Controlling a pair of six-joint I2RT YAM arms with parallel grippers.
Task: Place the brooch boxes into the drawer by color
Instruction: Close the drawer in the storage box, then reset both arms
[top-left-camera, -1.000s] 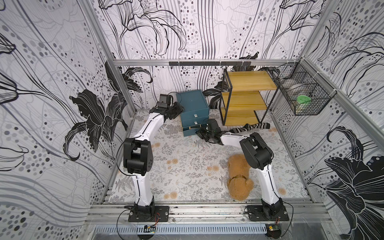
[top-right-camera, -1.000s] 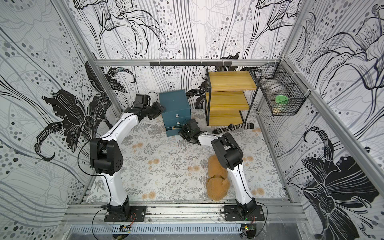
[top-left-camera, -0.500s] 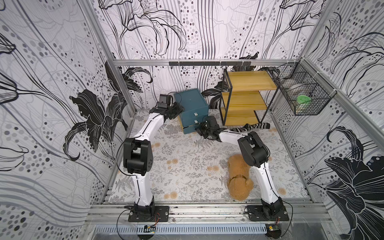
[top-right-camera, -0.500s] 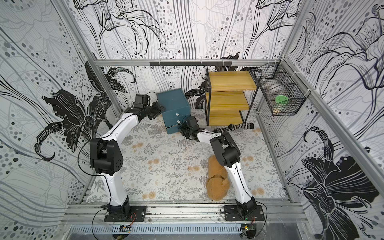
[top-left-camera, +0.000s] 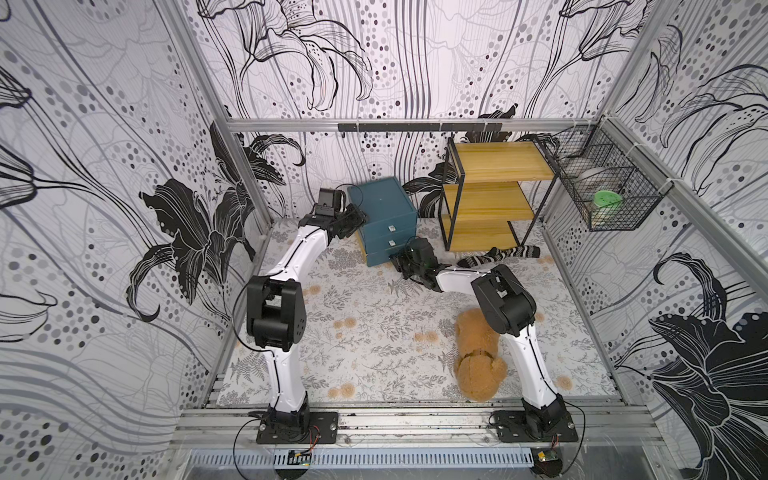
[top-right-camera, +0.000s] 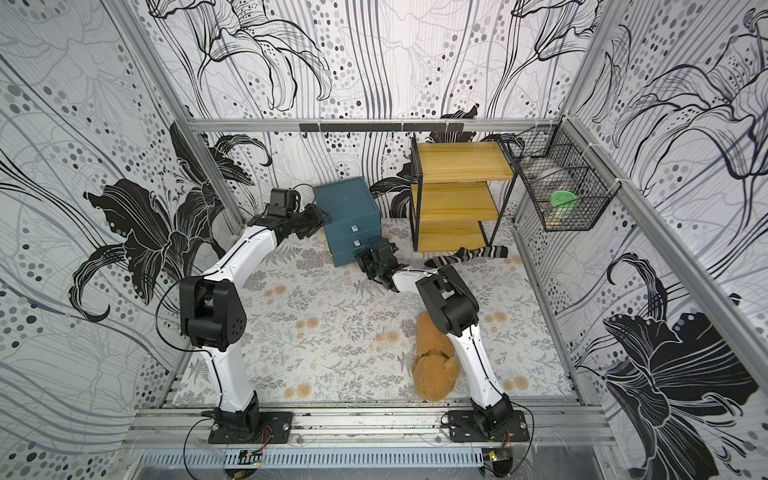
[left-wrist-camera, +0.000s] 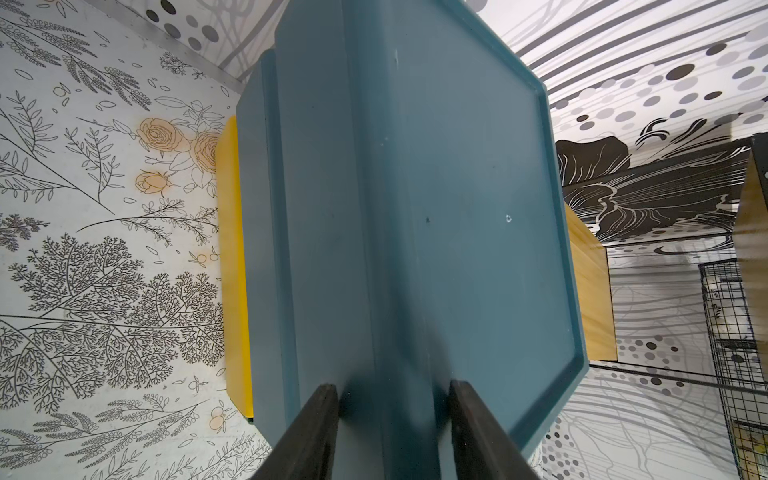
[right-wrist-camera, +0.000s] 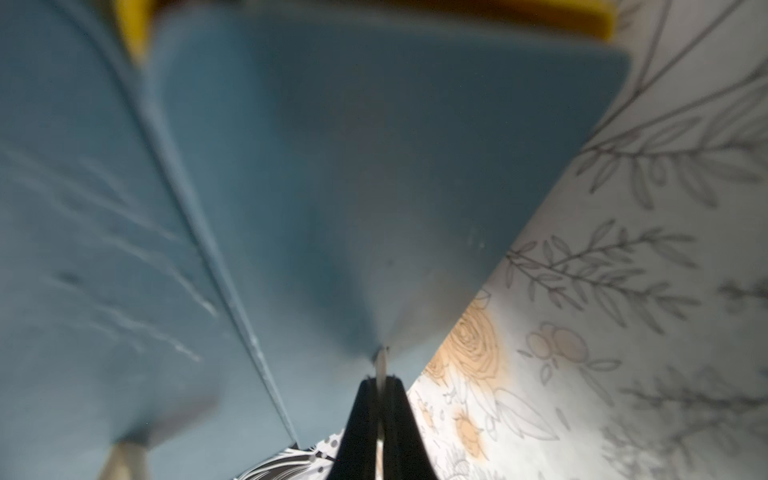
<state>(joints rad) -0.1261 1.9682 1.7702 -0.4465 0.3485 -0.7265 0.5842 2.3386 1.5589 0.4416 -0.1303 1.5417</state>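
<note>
The teal chest (top-left-camera: 384, 203) (top-right-camera: 347, 199) stands at the back of the mat. No brooch boxes show in any view. My left gripper (top-left-camera: 359, 218) (left-wrist-camera: 392, 388) is open, its jaws astride the chest's (left-wrist-camera: 457, 208) upper left edge with the tips touching it. My right gripper (top-left-camera: 397, 259) (right-wrist-camera: 380, 380) is shut on the thin silver pull (right-wrist-camera: 380, 361) of the bottom drawer (top-left-camera: 380, 257) (right-wrist-camera: 353, 166). That drawer sits almost flush, with a strip of its yellow side still showing. The two upper drawers are closed.
A brown teddy bear (top-left-camera: 478, 357) lies at the front right beside the right arm. The yellow shelf rack (top-left-camera: 494, 195) stands right of the chest, with a striped sock (top-left-camera: 498, 255) at its foot. A wire basket (top-left-camera: 606, 199) hangs on the right wall.
The right gripper has moved toward the chest, and the bottom drawer has slid from well pulled out to nearly closed. The left arm has stayed put.
</note>
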